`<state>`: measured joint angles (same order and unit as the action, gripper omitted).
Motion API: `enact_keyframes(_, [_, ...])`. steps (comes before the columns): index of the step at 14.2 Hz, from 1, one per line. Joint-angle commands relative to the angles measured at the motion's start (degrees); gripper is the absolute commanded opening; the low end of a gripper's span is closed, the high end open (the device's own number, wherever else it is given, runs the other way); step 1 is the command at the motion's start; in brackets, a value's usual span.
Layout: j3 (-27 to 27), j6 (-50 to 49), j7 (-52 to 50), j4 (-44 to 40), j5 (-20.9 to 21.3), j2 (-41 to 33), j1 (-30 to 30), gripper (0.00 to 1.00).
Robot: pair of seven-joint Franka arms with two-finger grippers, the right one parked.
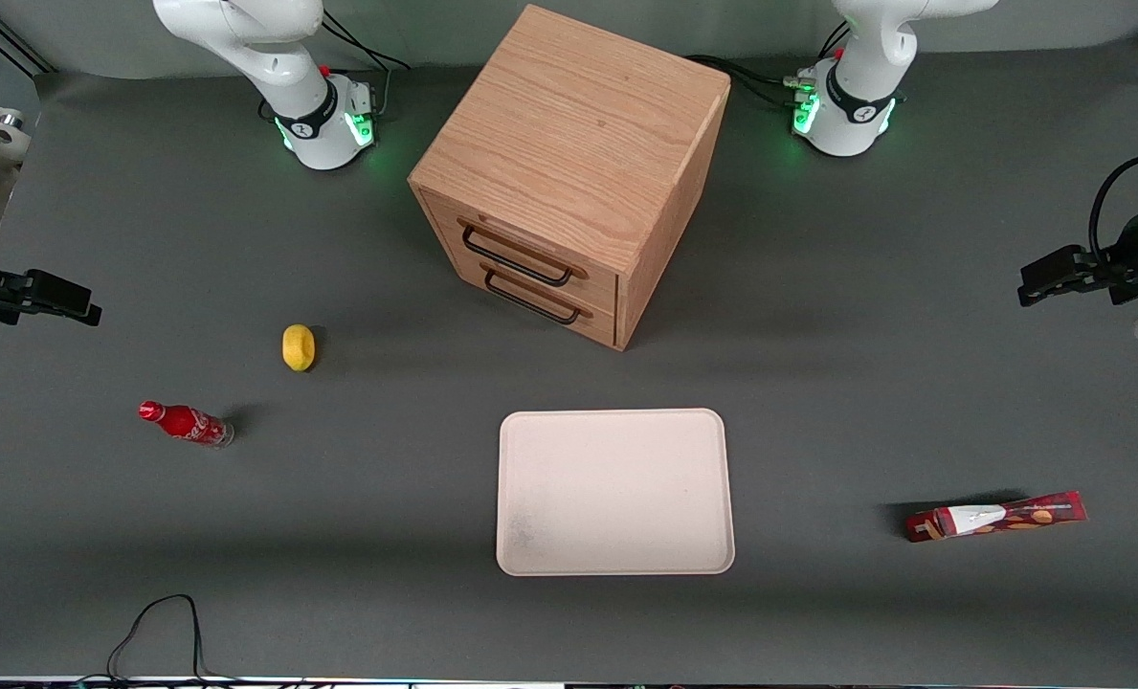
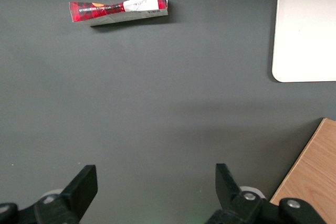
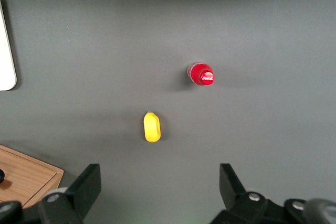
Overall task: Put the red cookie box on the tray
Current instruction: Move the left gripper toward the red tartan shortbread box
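Note:
The red cookie box [image 1: 997, 517] [image 2: 118, 8] lies flat on the dark table toward the working arm's end, a long slim dark-red carton with a white label patch. The cream-white tray [image 1: 614, 492] [image 2: 306, 27] sits near the table's middle, nearer the front camera than the wooden cabinet, with nothing on it. My left gripper [image 1: 1033, 284] [image 2: 156, 182] hangs high above the table at the working arm's end, farther from the front camera than the box. It is open, with nothing between its fingers.
A wooden two-drawer cabinet [image 1: 569, 172] [image 2: 310, 174] stands mid-table, both drawers closed. Toward the parked arm's end stand a small red soda bottle [image 1: 186, 423] [image 3: 201, 74] and a yellow lemon-like object [image 1: 299, 346] [image 3: 152, 126]. A black cable [image 1: 162, 627] loops at the front edge.

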<state>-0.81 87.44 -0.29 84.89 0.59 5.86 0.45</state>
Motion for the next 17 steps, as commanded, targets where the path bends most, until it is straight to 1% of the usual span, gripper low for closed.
enact_keyframes(1, [-0.16, -0.51, 0.99, 1.07, -0.42, -1.38, 0.34, 1.00])
enact_keyframes(6, [-0.07, 0.80, 0.90, 0.81, -0.42, -0.51, 0.34, 1.00])
enact_keyframes(9, [-0.07, 2.91, 0.99, -2.78, -0.50, 4.40, 3.05, 1.00])
enact_keyframes(11, [-0.07, 5.28, 1.25, -5.51, -0.33, 9.49, 4.98, 1.00])
enact_keyframes(12, [-0.16, 6.33, 2.21, -7.35, -0.33, 11.78, 7.17, 1.00])
enact_keyframes(13, [-0.16, 7.82, 4.13, -10.33, -0.33, 14.59, 7.89, 1.00])
enact_keyframes(15, [-0.16, 7.23, 5.56, -18.49, -0.24, 20.91, 9.73, 1.00])
enact_keyframes(17, [-0.16, 7.05, 5.56, -25.79, -0.15, 26.54, 10.09, 1.00])
